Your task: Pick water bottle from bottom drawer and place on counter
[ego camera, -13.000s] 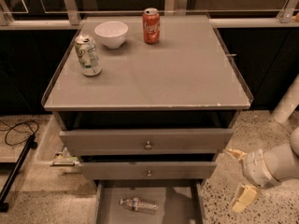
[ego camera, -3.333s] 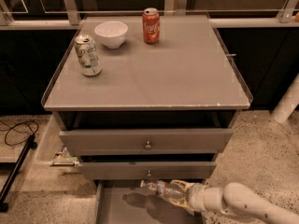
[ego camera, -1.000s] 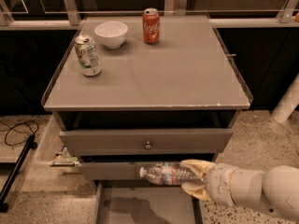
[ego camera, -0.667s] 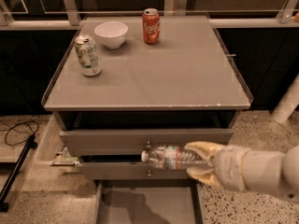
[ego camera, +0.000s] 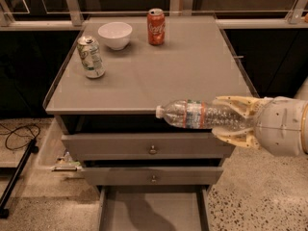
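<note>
My gripper (ego camera: pixel 230 120) comes in from the right and is shut on the water bottle (ego camera: pixel 192 114), a clear crinkled bottle with a reddish-white label. I hold it lying level, cap pointing left, in front of the counter's front edge and at about its height. The counter (ego camera: pixel 173 71) is the flat grey cabinet top. The bottom drawer (ego camera: pixel 151 211) stands pulled out at the bottom of the view, and its grey floor is bare.
On the counter stand a green-white can (ego camera: pixel 91 57) at the left, a white bowl (ego camera: pixel 115 34) at the back, and a red soda can (ego camera: pixel 156 26) at the back middle. Two upper drawers with round knobs (ego camera: pixel 153 150) are shut. Cables lie on the floor at left.
The bottle lay in the bottom drawer earlier. My gripper took hold of it and has lifted it past the two upper drawers to counter height.
</note>
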Motion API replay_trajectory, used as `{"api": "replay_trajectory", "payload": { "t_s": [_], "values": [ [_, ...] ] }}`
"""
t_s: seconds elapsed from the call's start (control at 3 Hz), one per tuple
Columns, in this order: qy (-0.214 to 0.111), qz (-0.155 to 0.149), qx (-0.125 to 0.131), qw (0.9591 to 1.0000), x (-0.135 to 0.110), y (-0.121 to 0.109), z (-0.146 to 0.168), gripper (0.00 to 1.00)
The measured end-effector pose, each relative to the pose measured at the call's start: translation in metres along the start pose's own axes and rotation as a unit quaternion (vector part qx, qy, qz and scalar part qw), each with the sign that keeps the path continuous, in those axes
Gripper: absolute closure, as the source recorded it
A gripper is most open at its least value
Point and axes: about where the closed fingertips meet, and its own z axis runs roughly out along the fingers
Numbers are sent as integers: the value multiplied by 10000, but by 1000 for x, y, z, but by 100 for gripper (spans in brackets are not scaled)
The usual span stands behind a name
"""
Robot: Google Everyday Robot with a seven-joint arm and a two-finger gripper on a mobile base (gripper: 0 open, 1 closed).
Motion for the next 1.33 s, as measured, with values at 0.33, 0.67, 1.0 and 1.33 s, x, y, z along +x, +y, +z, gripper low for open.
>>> {"api": "replay_trajectory", "payload": {
  "t_s": [0.33, 0.67, 1.0, 1.33],
  "values": [
    [0, 0, 0, 10000, 0, 0, 0, 100],
    [-33, -5, 29, 10000, 3, -11, 7, 100],
    [-223, 97, 52, 9997, 18, -37, 21, 100],
    [-540, 228, -11, 9983, 28, -77, 50, 100]
  ]
}}
